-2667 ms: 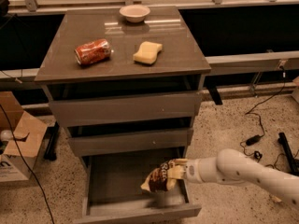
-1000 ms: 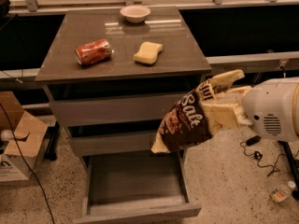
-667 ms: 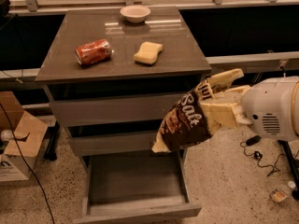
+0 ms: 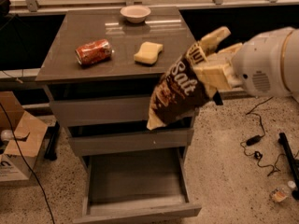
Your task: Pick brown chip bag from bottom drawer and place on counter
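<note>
- gripper point(image 4: 208, 59): right side of the view, in the air off the cabinet's right front corner, about level with the counter edge
- its fingers point(image 4: 211, 73) are clamped on the top end of the chip bag point(image 4: 180, 90), one in front of the bag and one behind
- chip bag hangs from the gripper down and to the left, tilted (white lettering faces the camera); its lower tip ends in front of the gap between the two upper drawers point(image 4: 105, 110)
- bag overlaps the cabinet's right front corner in view; can't tell if it touches
- bottom drawer point(image 4: 140, 212): below and left of the gripper, pulled out, grey floor showing; the bag is well above it
- counter point(image 4: 117, 34): left of the gripper; the bag is not resting on it
- on the counter, nearest the gripper first: sponge point(image 4: 148, 52), then the red can point(image 4: 93, 52) on its side further left; bowl point(image 4: 135, 13) at the back edge
- floor: cable point(image 4: 254, 141) below the gripper, cardboard box point(image 4: 18, 139) far left
</note>
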